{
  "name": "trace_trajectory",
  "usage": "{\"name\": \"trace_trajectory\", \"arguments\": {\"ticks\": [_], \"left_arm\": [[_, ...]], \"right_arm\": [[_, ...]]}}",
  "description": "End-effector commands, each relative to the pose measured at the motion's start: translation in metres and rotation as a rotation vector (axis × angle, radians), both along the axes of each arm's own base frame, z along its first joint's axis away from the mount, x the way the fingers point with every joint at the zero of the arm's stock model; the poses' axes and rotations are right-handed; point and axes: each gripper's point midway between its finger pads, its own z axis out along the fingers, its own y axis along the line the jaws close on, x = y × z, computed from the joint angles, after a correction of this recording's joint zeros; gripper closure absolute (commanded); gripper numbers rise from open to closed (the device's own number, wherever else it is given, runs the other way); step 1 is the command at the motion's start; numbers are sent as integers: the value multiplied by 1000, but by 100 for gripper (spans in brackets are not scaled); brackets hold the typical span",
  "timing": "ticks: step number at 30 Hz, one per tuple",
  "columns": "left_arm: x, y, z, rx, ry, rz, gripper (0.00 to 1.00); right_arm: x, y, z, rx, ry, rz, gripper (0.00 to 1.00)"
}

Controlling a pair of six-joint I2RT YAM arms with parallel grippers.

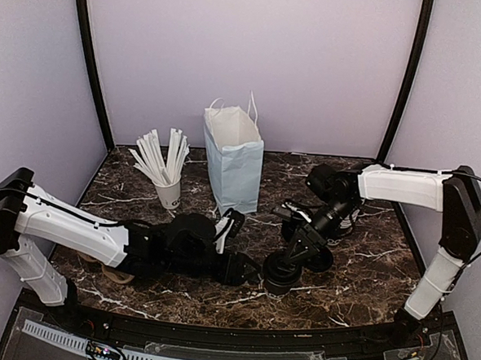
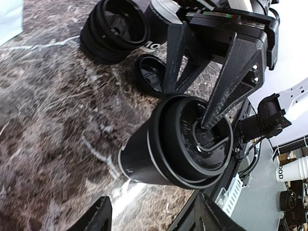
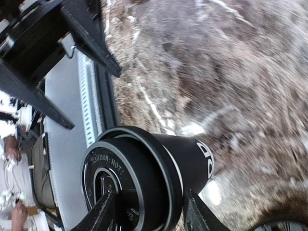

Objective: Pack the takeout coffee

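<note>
Left wrist view: the takeout coffee (image 2: pixel 144 159) stands capped on the marble table (image 2: pixel 48 120), just ahead of the left gripper (image 2: pixel 151 198), whose fingers are spread and clear of it. The right gripper (image 3: pixel 150 193) straddles the rim of the lid (image 3: pixel 120 178) from above, one finger on top, the other outside. Whether it clamps cannot be told.

My overhead camera sits above and behind the arm bases (image 1: pixel 46 286), looking down and forward across the whole counter (image 1: pixel 366 269) to the back wall (image 1: pixel 248 50). Both wrist cameras are in tight and rolled sideways, facing the takeout coffee (image 2: pixel 163 149) from opposite sides. All three views share it.
</note>
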Motion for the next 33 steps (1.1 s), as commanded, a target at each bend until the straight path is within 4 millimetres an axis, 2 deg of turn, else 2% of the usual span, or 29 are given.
{"name": "trace_trajectory", "arguments": {"ticks": [1,7,12,15,19,24,29,33], "left_arm": [[-2,18,15,-67,8,52,40],[-2,24,24,-77,-12,58,39],[2,16,23,-66,-28,50,38],[9,10,19,-47,-30,59,38],[15,1,12,-39,-11,41,37],[9,-11,1,-30,31,-18,39],[7,-4,-14,0,87,15,45],[6,6,-22,-1,145,81,49]], "right_arm": [[-13,23,10,51,37,104,53],[-14,48,9,56,41,172,55],[-9,52,23,74,-14,181,50],[-10,47,32,80,-52,185,44],[-13,38,44,72,-108,176,42],[-19,18,43,24,-174,154,40],[-22,1,35,-11,-270,127,39],[-24,-2,28,-1,-289,78,38]]}}
